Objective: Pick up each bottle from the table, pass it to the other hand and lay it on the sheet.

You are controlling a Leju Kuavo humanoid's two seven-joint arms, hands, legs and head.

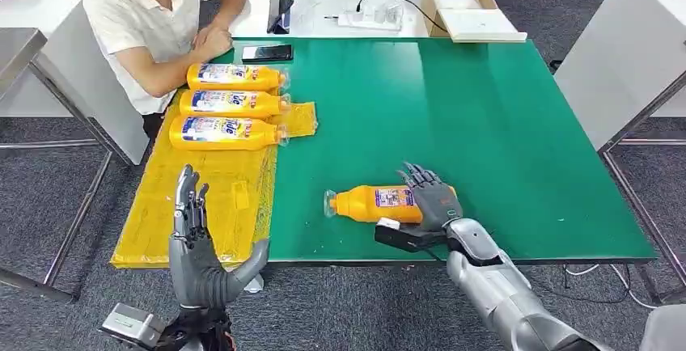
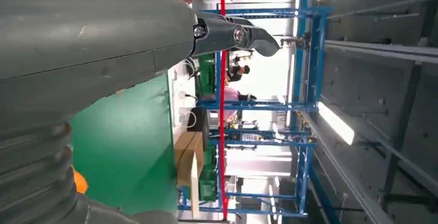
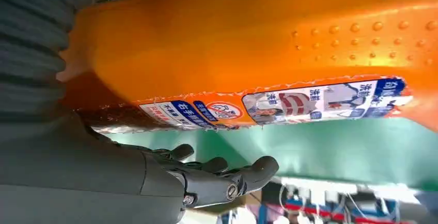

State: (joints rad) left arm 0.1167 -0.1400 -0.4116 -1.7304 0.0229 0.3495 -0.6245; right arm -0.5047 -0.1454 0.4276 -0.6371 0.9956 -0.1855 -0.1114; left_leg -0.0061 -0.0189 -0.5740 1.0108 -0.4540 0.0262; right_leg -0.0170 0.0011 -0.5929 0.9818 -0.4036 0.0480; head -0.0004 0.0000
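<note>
Bottle (image 1: pixel 376 204) number four lies on its side on the green surface (image 1: pixel 485 124) near the front edge, cap toward the yellow sheet (image 1: pixel 202 197), and the right hand (image 1: pixel 429 197) sits at its base end with fingers spread over and beside it; from where I stand I can't tell whether it truly grips the bottle or only rests against it. The right wrist view puts the orange body (image 3: pixel 258 38) right against the palm while the fingers (image 3: pixel 222 175) hang loose below, so I'd judge the hold isn't made. That's the worry: grabbing by the very base, the long body could tip cap-down or roll off toward the front edge as it lifts. The left hand (image 1: pixel 198 246) waits spread and holding nothing over the front end of the sheet, so a badly balanced bottle may slip at the handover. Three bottles (image 1: pixel 230 104) already lie at the sheet's far end beside a seated person (image 1: pixel 154 19); a sloppy placement could knock them.
</note>
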